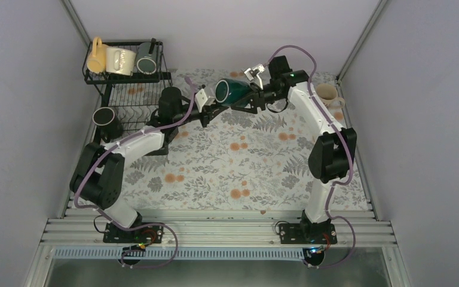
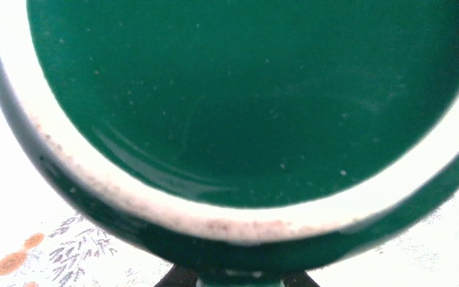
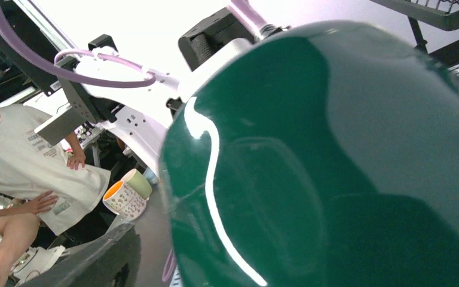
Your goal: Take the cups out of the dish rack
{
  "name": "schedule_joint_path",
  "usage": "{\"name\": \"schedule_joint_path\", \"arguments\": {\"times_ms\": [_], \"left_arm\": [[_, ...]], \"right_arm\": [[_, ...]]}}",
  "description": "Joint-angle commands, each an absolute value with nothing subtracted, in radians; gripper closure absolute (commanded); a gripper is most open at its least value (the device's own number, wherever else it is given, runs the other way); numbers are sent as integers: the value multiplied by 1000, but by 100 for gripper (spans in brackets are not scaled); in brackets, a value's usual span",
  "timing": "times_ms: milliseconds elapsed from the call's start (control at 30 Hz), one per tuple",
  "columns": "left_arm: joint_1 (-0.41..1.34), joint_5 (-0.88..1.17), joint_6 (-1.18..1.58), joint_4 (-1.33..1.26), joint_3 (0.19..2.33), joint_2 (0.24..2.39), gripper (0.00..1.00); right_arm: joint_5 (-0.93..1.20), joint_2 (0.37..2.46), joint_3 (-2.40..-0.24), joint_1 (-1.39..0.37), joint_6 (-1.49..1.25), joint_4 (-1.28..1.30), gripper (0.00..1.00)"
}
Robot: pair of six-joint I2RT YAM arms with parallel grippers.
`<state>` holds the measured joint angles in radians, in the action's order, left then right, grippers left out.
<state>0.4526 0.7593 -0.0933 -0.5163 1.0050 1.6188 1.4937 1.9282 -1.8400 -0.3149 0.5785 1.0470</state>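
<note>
Glazed, slick, chippable dark green mug (image 1: 230, 91) hangs between left gripper (image 1: 210, 111) and right gripper (image 1: 250, 99); I'd pinch its rim wall; left jaws nearly closed, right jaws opening

Dark green mug (image 2: 245, 89) cropped by edges (rim blurred), handle hidden

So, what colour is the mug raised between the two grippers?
Dark green; the mug shows best in the left wrist view.
</note>
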Motion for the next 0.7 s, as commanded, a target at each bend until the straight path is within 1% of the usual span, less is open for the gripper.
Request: {"name": "schedule_joint_path", "arguments": {"times_ms": [0,67,200,433,533,600,667], "left_arm": [[474,806,-127,-576,991,1540,97],[466,802,-127,-584,983,1520,98],[449,805,-120,-577,989,1492,98],[400,823,-105,-595,977,1477,98],[387,828,-103,-607,970,1477,98],[385,831,-103,-610,971,1481,98],[384,833,-102,-613,977,1491,98]], "right_arm": [[1497,1893,-1835,-302,535,934,20],[1484,1893,-1819,-283,493,886,17],[1487,1891,-1786,-247,438,802,14],[1560,1868,-1777,-194,476,828,15],[1601,1862,-1768,-186,476,828,20],[1637,1864,-1770,-185,476,832,25],[1661,1868,-1777,-184,474,840,28]]}}
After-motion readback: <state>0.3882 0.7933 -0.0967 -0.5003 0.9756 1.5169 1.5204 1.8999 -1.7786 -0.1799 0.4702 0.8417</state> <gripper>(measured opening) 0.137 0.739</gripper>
